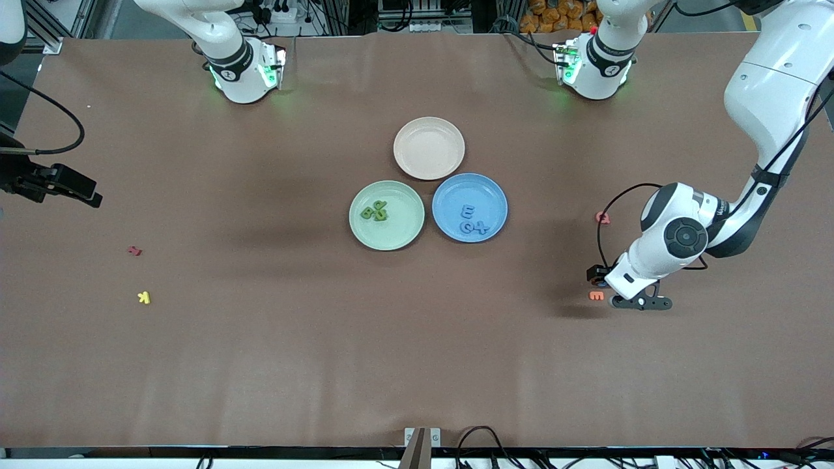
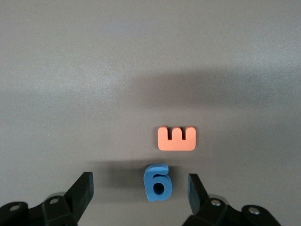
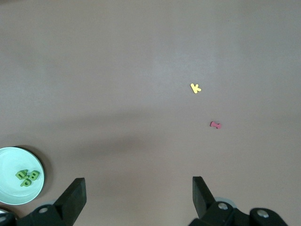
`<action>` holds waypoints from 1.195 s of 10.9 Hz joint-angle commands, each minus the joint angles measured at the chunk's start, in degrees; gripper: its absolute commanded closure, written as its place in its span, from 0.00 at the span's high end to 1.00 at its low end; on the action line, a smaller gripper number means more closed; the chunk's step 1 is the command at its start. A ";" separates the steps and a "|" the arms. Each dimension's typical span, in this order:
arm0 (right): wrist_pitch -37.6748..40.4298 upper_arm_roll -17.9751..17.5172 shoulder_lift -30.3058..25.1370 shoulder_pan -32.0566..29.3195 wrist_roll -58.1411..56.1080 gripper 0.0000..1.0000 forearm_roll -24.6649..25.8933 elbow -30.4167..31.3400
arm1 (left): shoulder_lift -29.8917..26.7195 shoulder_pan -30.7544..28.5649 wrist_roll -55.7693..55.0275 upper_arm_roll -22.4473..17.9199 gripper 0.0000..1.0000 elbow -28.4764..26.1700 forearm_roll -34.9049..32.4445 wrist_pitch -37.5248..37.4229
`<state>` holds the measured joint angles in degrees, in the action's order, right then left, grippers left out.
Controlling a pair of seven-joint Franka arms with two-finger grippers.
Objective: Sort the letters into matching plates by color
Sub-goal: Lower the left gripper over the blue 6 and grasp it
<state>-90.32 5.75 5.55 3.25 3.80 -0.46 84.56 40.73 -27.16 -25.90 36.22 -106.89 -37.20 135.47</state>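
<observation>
- The yellow K (image 1: 144, 298) and the orange E (image 1: 596, 296) lay lowest in the front view's frame, at either end of the brown worktop (image 1: 417, 365).
- The left gripper (image 1: 642, 303) was low over the worktop just beside the orange E, at the left arm's end.
- A pink letter (image 1: 603, 218) lay higher in the frame than that gripper. A red letter (image 1: 134, 250) lay just above the yellow K.
- At mid-frame sat the green plate (image 1: 397, 231) with a clump of green letters (image 1: 376, 210) in it.
- Touching it was the blue plate (image 1: 488, 192), which held three blue letters (image 1: 466, 211).
- The beige plate (image 1: 429, 148) sat above both.
- The right gripper (image 1: 91, 195) hung idle at the frame's edge, at the right arm's end.
- In the left wrist view, the left gripper (image 2: 140, 183) had its jaws apart, one on each side of a blue letter (image 2: 157, 182) shaped like a 6. Neither jaw touched it.
- The letter lay flat on the worktop, just beside the orange E (image 2: 176, 138).
- In the right wrist view, the right gripper (image 3: 138, 188) had its jaws wide apart and held nothing.
- Far below it were the yellow K (image 3: 195, 88), the red letter (image 3: 215, 125) and the green plate (image 3: 9, 190) with its green letters (image 3: 27, 176).
</observation>
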 commanded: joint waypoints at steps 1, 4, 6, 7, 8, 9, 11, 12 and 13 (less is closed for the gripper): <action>-0.55 0.66 -1.25 0.62 0.24 1.00 -0.77 1.22 | 0.22 -0.18 0.32 -0.27 0.89 -0.60 -0.24 0.94; -1.34 0.66 -0.98 0.62 0.24 1.00 -0.77 1.04 | 0.32 -0.18 0.32 -0.36 0.74 -0.77 -0.24 0.94; -1.96 0.66 -0.81 0.62 0.24 1.00 -0.77 1.04 | 0.32 -0.09 0.24 -0.36 0.70 -0.95 -0.24 1.03; -2.05 0.66 -0.81 0.62 0.24 1.00 -0.77 1.04 | 0.32 0.00 0.15 -0.36 0.67 -0.95 -0.24 1.03; -2.14 0.66 -0.72 0.62 0.15 1.00 -0.77 1.04 | 0.32 0.00 0.15 -0.36 0.66 -0.95 -0.24 1.03; -2.14 0.66 -0.63 0.62 0.24 1.00 -0.77 1.04 | 0.32 0.09 0.15 -0.36 0.65 -0.95 -0.24 0.94; -2.14 0.66 -0.63 0.62 0.24 1.00 -0.77 1.04 | 0.40 0.17 0.15 -0.36 0.63 -0.95 -0.24 1.03; -2.05 0.66 -0.63 0.62 0.24 1.00 -0.77 1.04 | 0.66 0.09 0.06 -0.36 0.60 -0.95 -0.24 1.03; -2.05 0.66 -0.63 0.62 0.24 1.00 -0.77 1.13 | 0.75 0.17 -0.11 -0.36 0.62 -0.95 -0.24 1.03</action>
<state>-91.86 5.76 5.51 3.25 3.81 -0.47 84.84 41.15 -27.00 -25.90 35.92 -107.49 -37.20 135.50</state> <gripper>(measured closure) 0.000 0.383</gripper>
